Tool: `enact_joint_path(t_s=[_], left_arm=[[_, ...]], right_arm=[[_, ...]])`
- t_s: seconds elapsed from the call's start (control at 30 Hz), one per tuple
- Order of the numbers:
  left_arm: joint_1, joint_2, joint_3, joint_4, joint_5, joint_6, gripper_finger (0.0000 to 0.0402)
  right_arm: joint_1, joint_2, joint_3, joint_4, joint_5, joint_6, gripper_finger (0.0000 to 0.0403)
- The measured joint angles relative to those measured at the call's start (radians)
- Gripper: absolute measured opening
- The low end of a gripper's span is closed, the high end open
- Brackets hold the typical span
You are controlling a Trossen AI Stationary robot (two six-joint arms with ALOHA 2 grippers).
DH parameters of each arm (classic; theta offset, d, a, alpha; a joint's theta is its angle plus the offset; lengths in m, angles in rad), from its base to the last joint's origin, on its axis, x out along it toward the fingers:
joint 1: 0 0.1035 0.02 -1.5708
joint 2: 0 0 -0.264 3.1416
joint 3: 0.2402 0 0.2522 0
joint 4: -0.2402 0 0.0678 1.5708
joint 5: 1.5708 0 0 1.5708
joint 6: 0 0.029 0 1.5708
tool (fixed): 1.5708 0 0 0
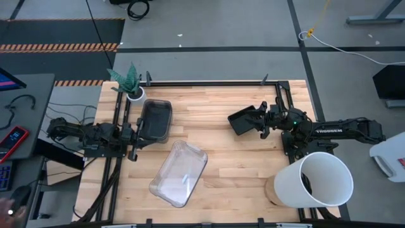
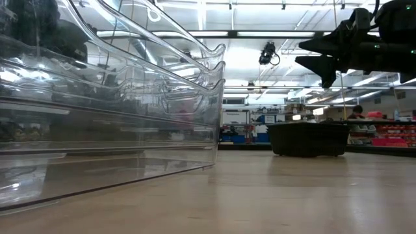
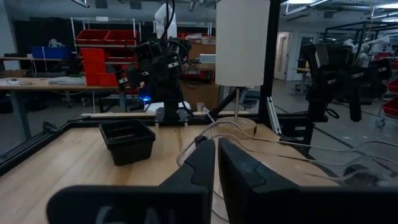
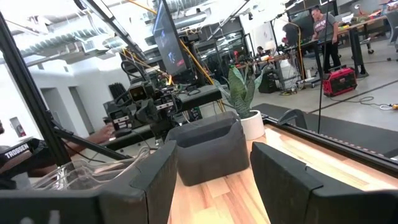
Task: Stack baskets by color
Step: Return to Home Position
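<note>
Left gripper (image 1: 133,144) hung raised by the table's left edge, its arm folded back on itself and its fingers (image 3: 202,165) pressed together w/ only a sliver of gap. Right gripper (image 1: 261,121) hung in the air on the right side, its arm stretched roughly level from the base. The claw was half open and held nothing, just above and beside the black baskets (image 1: 242,120) w/o touching them. Those slatted bins stood nested, reading as one, right of centre. The smoky grey baskets (image 1: 156,119) stood stacked just in front of the left gripper, near a small white plant pot (image 1: 135,95) at a table corner on that side. The clear baskets (image 1: 179,173) lay nested and turned at an angle approx. mid-table, close to the low camera. A big white lamp (image 1: 318,180) stood at a corner beside the right arm's base. Bare wooden table (image 1: 221,158) showed btwn the three stacks.
</note>
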Motion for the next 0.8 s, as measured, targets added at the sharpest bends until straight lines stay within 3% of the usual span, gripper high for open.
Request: enact_joint_path(t_s=[0.8], left_arm=[[0.000,0.000,0.000,0.000,0.000,0.000,0.0023]], right_arm=[[0.000,0.000,0.000,0.000,0.000,0.000,0.0209]])
